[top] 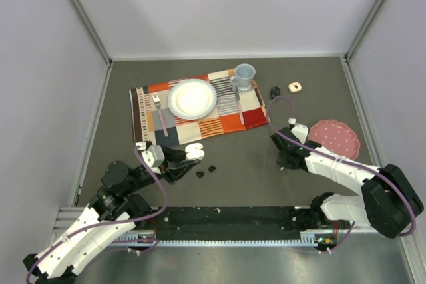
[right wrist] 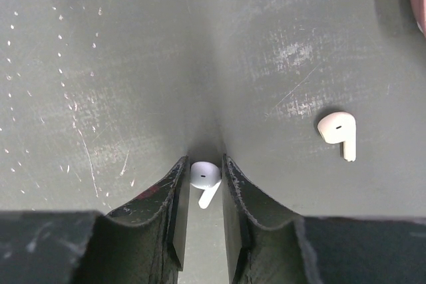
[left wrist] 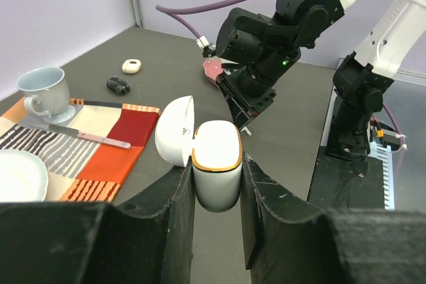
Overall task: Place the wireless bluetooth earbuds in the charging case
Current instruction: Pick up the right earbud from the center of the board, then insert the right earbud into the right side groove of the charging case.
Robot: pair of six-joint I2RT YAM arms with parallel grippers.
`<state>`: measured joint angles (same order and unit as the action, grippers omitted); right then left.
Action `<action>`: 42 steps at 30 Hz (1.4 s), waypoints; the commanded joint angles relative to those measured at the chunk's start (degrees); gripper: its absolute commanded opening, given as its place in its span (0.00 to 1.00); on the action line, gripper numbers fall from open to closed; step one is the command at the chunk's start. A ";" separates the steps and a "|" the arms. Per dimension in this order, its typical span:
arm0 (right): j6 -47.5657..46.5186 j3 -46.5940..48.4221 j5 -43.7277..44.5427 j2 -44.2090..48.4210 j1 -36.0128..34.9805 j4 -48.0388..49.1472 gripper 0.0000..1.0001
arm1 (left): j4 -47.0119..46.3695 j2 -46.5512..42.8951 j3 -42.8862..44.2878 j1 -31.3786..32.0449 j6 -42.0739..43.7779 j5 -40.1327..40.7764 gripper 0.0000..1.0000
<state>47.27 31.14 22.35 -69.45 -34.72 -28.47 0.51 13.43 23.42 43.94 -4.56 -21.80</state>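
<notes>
Left gripper (left wrist: 216, 172) is clamped on one white case (left wrist: 216, 147), lid open, held just off the near edge of the mat (top: 226, 122). Right gripper (right wrist: 204, 164) is down at the table, jaws narrowed about one white earbud (right wrist: 203, 175); whether they pinch it cannot be told. A second white earbud (right wrist: 337, 131) lies beside it, apart. Two black earbuds (top: 200, 173) (top: 212, 169) lie by the case. On the mat: one plate (top: 192, 98), one cup (top: 244, 76).
</notes>
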 commanded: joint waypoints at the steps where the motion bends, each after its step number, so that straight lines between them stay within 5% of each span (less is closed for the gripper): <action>1: -0.94 0.24 -1.34 0.10 -0.44 -1.33 0.22 | -2.01 0.63 1.98 0.18 -0.54 -0.26 0.00; 10: -3.05 2.70 -1.17 3.09 -2.28 -0.89 0.09 | -2.10 1.42 1.89 0.18 -0.63 -0.35 0.00; 26: -19.22 11.30 10.77 15.92 -14.22 11.24 0.06 | -5.08 3.53 0.75 0.18 -2.30 -0.88 0.00; 42: -45.75 12.81 29.94 17.77 -40.15 46.12 0.05 | -17.83 11.26 -2.94 0.18 -8.45 -0.26 0.00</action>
<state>10.28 43.18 46.96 -52.60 -70.24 3.68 -10.13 23.64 21.30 43.94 -10.87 -22.20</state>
